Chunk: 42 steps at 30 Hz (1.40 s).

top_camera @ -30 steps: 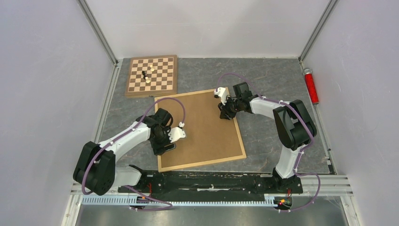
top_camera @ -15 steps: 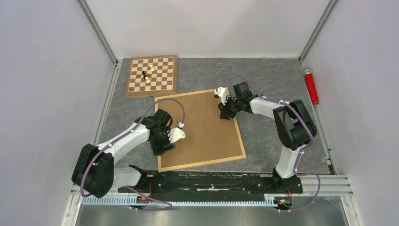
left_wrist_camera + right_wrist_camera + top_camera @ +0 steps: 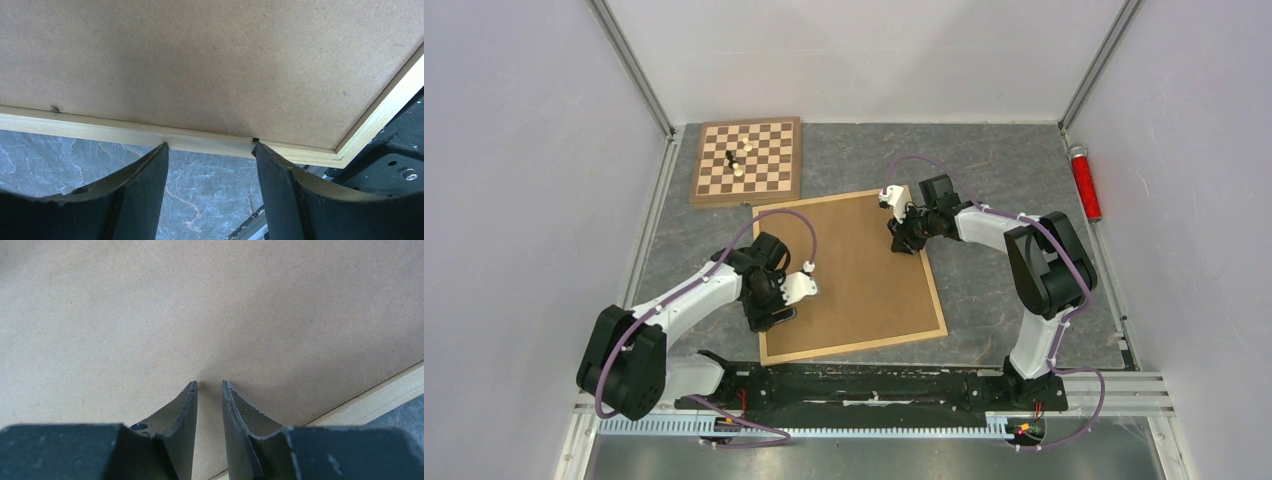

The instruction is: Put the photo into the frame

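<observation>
The frame [image 3: 854, 347], light wood, lies face down on the table with a brown backing board [image 3: 854, 270] filling it. The photo is hidden. My left gripper [image 3: 769, 318] stands open at the frame's left edge. In the left wrist view both fingertips [image 3: 256, 147] touch the wooden border [image 3: 100, 131], with marble table showing between them and nothing gripped. My right gripper [image 3: 902, 240] rests tip-down on the backing board [image 3: 150, 315] near the frame's right border [image 3: 385, 392]. Its jaws stand a narrow gap apart [image 3: 210, 384] and nothing is between them.
A checkered chessboard [image 3: 779, 135] with a few pieces [image 3: 736, 162] lies at the back left, close to the frame's far corner. A red cylinder [image 3: 1084, 182] lies along the right wall. White walls close in the left, right and back sides.
The left arm has shifted very slightly at its elbow. Both grippers keep their places and openings, and the frame has not moved.
</observation>
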Motion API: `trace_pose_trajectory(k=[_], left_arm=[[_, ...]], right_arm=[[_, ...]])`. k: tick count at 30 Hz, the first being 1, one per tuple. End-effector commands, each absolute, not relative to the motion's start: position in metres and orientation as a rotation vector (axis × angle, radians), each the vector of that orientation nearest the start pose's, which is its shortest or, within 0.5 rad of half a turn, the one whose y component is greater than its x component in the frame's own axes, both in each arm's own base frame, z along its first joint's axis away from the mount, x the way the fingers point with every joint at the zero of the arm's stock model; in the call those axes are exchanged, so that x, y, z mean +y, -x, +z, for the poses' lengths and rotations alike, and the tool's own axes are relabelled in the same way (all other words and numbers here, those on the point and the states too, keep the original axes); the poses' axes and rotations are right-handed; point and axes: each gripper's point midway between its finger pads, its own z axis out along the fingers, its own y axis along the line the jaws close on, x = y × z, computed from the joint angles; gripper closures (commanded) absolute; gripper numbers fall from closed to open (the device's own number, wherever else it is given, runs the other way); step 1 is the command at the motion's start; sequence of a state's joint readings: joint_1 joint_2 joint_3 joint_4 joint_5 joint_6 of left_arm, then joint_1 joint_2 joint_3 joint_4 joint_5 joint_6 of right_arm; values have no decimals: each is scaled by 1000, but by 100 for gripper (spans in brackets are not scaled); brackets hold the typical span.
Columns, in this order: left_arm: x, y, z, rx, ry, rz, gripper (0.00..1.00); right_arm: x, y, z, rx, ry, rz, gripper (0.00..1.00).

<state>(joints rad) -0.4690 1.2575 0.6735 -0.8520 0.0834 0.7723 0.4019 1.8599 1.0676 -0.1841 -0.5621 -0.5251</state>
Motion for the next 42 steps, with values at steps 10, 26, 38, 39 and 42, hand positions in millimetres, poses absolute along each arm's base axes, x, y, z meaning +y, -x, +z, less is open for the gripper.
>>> trace_pose_trajectory(k=[10,26,38,39,42], left_arm=[[-78,-174,12,2429,-1763,-107,30],[-90,-182,1,2434,-1735,-85,30],[-102,-179,-4,2430,-1733,-105,31],[-103,-179,-5,2433,-1731,-106,31],[-107,-180,-7,2431,-1735,-109,31]], right_arm=[[199,-280,-32,2419,1320,728,73],[198,-280,-32,2421,1315,730,73],[197,-279,-33,2425,1313,731,73],[197,-279,-32,2424,1313,732,73],[197,-279,-32,2425,1310,731,73]])
